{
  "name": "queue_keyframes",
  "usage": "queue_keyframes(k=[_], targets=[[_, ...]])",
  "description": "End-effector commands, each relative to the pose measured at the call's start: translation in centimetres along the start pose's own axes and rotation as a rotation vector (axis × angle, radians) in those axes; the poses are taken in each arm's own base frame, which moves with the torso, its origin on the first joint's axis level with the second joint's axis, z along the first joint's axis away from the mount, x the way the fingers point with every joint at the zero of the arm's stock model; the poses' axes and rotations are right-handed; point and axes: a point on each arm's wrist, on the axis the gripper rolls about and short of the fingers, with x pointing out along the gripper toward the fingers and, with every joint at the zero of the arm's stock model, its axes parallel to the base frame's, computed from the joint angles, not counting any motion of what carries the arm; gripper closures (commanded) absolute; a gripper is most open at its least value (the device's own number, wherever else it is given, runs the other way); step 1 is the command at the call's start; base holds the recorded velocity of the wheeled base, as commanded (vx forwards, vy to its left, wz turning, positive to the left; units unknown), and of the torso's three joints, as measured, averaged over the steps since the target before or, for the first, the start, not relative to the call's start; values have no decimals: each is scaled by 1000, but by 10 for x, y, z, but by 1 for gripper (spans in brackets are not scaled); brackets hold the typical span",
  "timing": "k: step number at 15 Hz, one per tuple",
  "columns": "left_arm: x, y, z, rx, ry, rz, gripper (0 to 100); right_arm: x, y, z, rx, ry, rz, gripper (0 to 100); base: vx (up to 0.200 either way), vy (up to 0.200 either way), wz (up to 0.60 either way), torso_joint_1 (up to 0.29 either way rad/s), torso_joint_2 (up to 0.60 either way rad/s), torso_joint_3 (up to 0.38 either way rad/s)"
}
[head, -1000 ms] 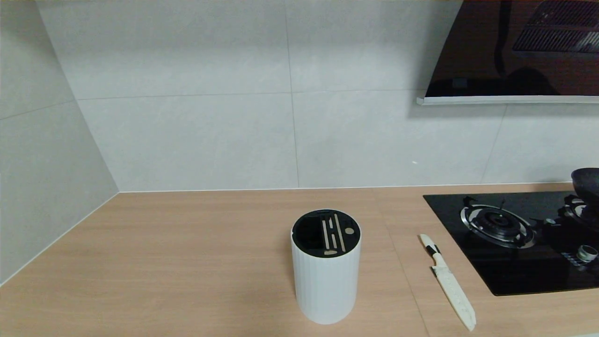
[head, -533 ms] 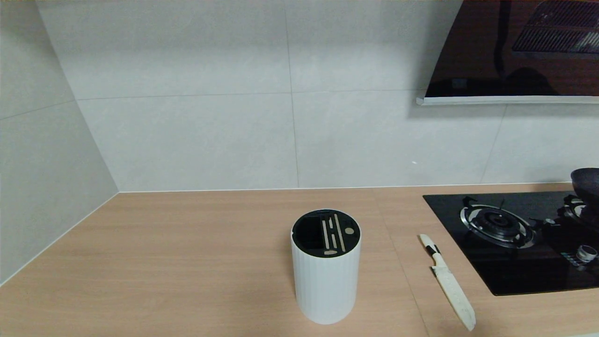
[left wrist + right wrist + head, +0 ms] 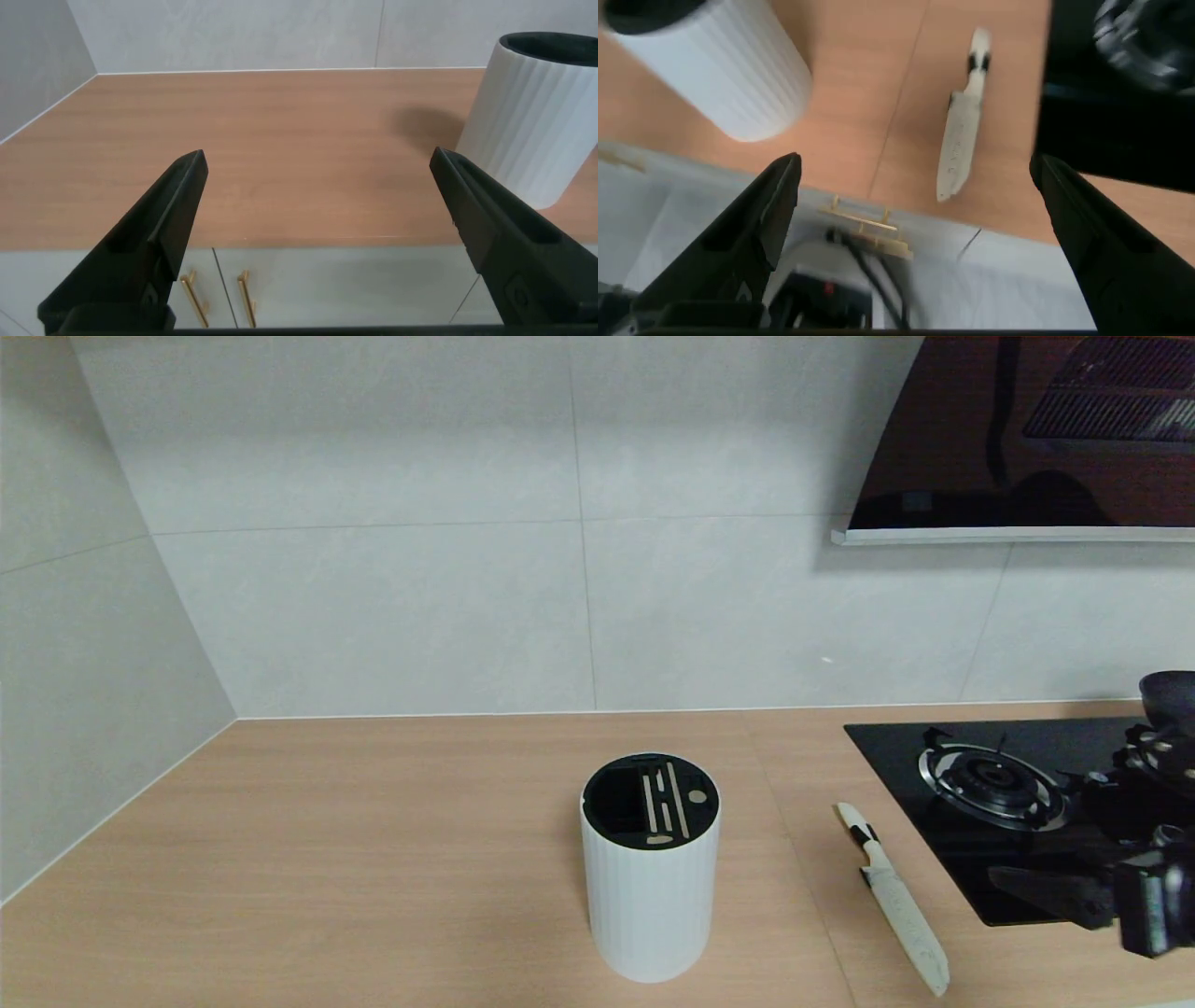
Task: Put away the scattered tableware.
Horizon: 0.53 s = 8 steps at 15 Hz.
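With the right gripper spread wide, the knife, lying flat on the counter between the white holder and the stove, is best gripped at its handle, apparently the far end.

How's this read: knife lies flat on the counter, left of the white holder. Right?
Wrong side. The knife lies flat on the counter right of the white holder, between it and the hob. The head view shows it.
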Motion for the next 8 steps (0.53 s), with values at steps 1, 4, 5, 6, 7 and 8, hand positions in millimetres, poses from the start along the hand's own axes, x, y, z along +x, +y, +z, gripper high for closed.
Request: queue_keyframes(k=[1,4,5,6,7,8], targets=[[0,0,0,-1,0,1,0,94,-8,-2,11,161,-16,0,0,0,0,0,0,0],[0,0,0,-1,0,-1,0,147,-17,-24,26,207,-75,0,0,0,0,0,0,0],[0,0,0,-1,0,1,0,163,-20,-36,26,227,-107,0,0,0,0,0,0,0],[0,0,0,-1,0,1,0,178,-23,-45,24,231,-135,0,0,0,0,0,0,0],[0,0,0,-1,0,-1,0,192,-25,-55,31,231,-156,0,0,0,0,0,0,0],[0,0,0,-1,0,1,0,204,-24,-64,37,225,-172,0,0,0,0,0,0,0]])
